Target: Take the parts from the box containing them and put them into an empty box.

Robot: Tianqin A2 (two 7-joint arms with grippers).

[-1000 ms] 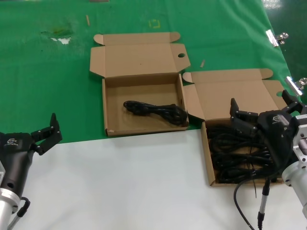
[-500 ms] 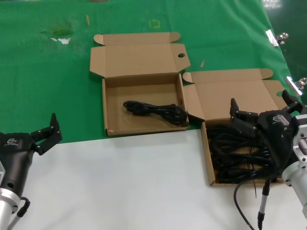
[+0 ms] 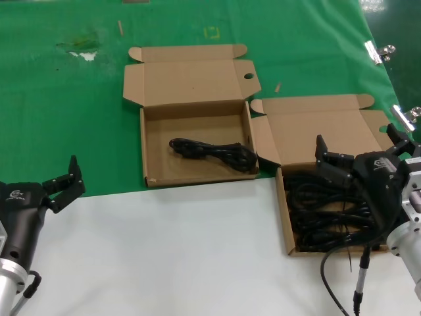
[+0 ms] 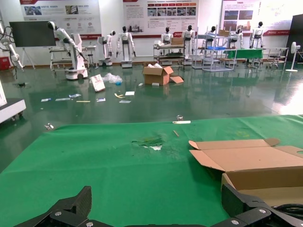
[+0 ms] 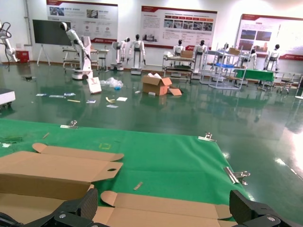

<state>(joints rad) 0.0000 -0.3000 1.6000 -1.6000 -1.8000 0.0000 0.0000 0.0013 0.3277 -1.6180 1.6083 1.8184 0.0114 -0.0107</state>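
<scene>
- Hovering over the right-hand box (image 3: 287, 217), the right gripper (image 3: 360, 149) has its fingers spread wide and holds nothing; its body hides part of the box's right side.
- That box sits at the near right, on the line where the green cloth (image 3: 59, 105) meets the white table surface (image 3: 171, 250). It is full of tangled black cords (image 3: 316, 210), and its lid (image 3: 316, 131) is folded back toward the far side.
- To the left and a little farther away lies the second box (image 3: 150, 141), also open with its lid (image 3: 191, 79) laid back, a round hole showing at the lid's right corner.
- One coiled cord (image 3: 214, 152) lies across this second box's floor, reaching toward its right wall.
- The two boxes stand just beside each other, a side flap of the right one meeting the left one's near right corner.
- The left gripper (image 3: 64, 182) waits at the near left over the cloth's edge, well apart from both boxes, fingers open and empty.
</scene>
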